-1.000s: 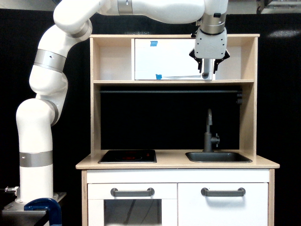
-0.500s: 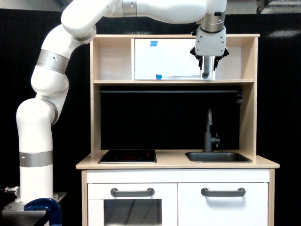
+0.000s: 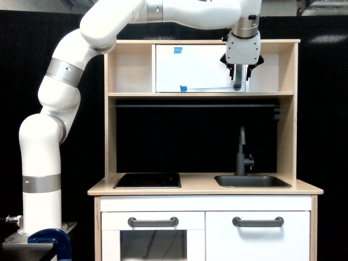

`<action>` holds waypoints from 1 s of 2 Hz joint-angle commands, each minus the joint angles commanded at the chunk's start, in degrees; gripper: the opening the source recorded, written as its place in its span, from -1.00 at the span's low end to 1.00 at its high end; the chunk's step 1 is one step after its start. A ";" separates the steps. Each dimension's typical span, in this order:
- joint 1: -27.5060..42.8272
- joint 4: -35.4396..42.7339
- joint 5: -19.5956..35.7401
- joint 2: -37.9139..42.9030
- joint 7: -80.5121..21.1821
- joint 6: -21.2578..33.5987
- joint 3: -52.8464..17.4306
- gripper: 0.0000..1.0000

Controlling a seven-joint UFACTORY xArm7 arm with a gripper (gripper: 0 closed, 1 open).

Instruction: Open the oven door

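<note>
White panel: the oven door [image 3: 196, 68] is a flat, matt white rectangle set in the upper shelf of the play kitchen [image 3: 111, 136], filling the middle of that shelf bay; it looks shut, flush with the frame.
Blue tape: one small piece [image 3: 178, 50] near the door's top edge, another [image 3: 184, 88] at its bottom edge.
Grey bar: the vertical handle [image 3: 237, 82] stands at the door's edge on the exterior view's right; only its lower end shows under the gripper.
Gripper: [image 3: 240, 72] a white body with dark fingers pointing down, one finger on each side of the handle bar; whether the fingers press on the bar cannot be told.
Arm: [image 3: 60, 92] glossy white rounded links with brushed silver bands, rising from a base at the exterior view's left and arching over the kitchen's top edge.
Wood: pale birch-like boards make up the frame, shelf and worktop [image 3: 204, 189], with smooth square edges.
Worktop, left part: a flat black hob [image 3: 148, 180].
Worktop, right part: a dark grey sink [image 3: 252, 181] with a slim, curved dark tap [image 3: 242, 152] behind it.
Below the worktop: a white door with a glass window [image 3: 153, 236] and a plain white door [image 3: 258, 236], each with a horizontal grey handle.
Backdrop: black cloth.
</note>
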 joint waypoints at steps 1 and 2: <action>0.20 4.85 -1.15 2.15 2.83 1.09 1.46 1.00; -0.13 2.80 -1.40 0.58 2.80 0.48 2.21 1.00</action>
